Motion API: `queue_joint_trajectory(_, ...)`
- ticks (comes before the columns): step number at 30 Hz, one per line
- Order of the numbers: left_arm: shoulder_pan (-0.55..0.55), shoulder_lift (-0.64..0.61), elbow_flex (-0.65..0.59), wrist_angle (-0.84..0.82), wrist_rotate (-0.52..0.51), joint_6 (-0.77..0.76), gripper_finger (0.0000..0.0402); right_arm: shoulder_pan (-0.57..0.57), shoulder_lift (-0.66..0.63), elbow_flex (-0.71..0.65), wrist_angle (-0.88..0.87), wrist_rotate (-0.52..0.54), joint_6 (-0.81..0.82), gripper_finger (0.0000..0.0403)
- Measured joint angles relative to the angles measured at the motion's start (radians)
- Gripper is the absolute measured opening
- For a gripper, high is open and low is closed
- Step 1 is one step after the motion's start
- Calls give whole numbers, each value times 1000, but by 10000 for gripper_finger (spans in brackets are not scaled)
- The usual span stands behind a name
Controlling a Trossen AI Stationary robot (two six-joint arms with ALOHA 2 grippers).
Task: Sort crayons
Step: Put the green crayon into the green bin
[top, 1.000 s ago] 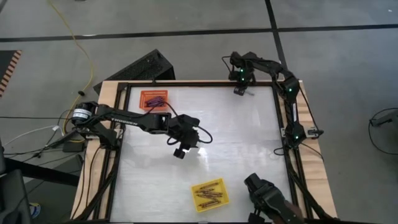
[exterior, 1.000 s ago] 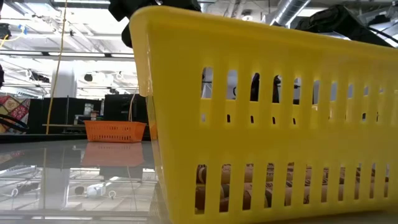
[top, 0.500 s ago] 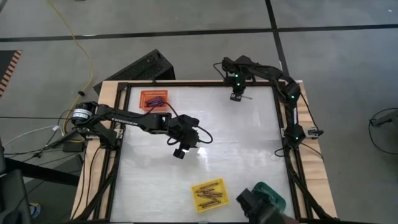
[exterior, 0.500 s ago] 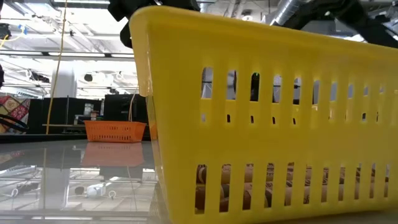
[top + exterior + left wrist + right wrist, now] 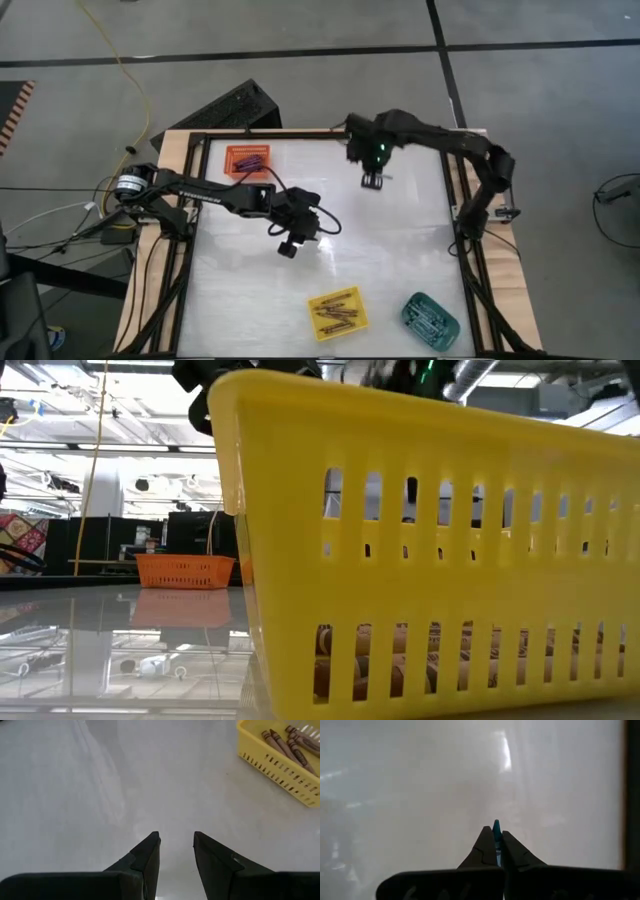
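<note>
Right gripper moved inward over glossy table, jaws clenched on teal crayon; left jaws parted, empty.

Left tool parted over bare table; brown crayons in yellow tray.

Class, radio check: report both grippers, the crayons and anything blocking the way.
Right gripper shut on thin teal-blue crayon, over table's far side. Left gripper open, empty, mid-table. Yellow slotted tray holds brownish crayons. Nothing blocking.
</note>
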Motion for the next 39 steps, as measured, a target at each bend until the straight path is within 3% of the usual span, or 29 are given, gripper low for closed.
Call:
queue_joint_trajectory(6,-21,0,0,-20,-1,0,110,254,-91,1,-35,9,201,0)
queue_joint_trajectory(14,-35,0,0,-52,-32,-19,110,684,-154,1,-69,192,583,0)
queue_joint_trajectory(23,-35,0,0,-61,-35,-14,110,1091,-93,-22,-33,384,1090,0)
queue_joint_trajectory(29,-29,0,0,-58,-35,-11,110,1253,26,-25,-65,394,1360,0)
queue_joint_trajectory(39,-11,0,0,-23,-35,1,110,1403,162,-23,-84,368,1650,0)
